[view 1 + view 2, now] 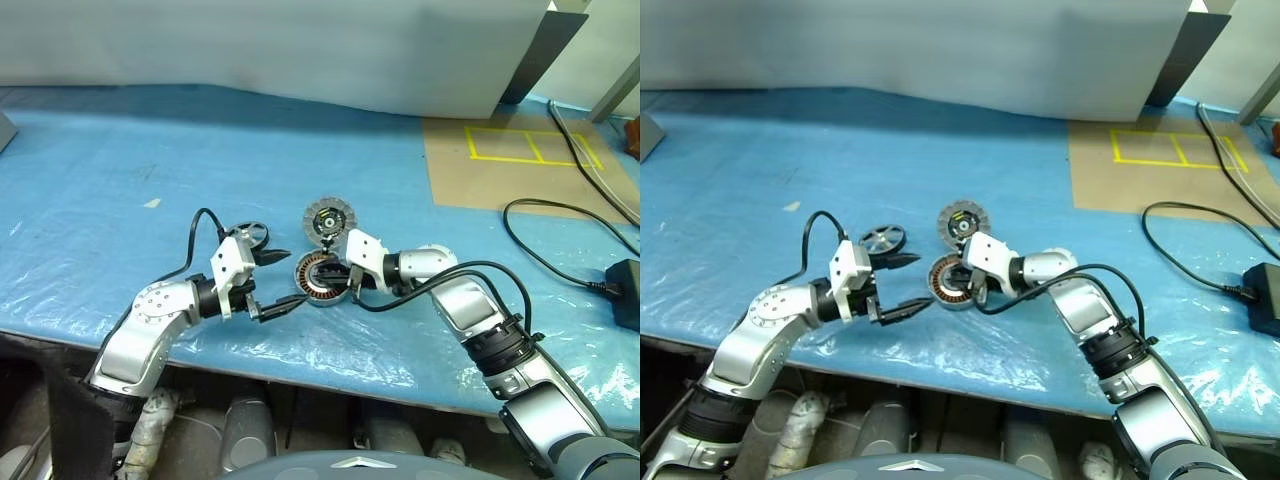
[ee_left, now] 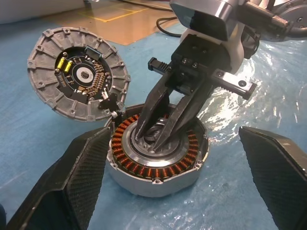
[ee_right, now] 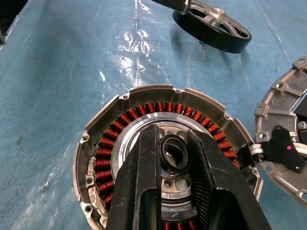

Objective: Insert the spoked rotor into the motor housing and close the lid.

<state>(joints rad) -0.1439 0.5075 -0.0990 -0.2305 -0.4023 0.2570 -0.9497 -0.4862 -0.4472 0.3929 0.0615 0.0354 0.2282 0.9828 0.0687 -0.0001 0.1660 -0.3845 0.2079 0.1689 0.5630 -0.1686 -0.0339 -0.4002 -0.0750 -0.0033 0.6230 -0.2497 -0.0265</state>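
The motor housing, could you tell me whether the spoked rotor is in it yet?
Not yet. The motor housing shows bare copper windings, and the spoked rotor lies apart on the table.

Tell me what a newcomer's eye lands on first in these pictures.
First, the squat round silver motor housing with its ring of copper windings, near the front of the blue plastic-covered table. The right gripper reaches into its centre, shut on a small dark metal ring. The open left gripper hovers beside it; the silvery segmented lid and black spoked rotor lie behind.
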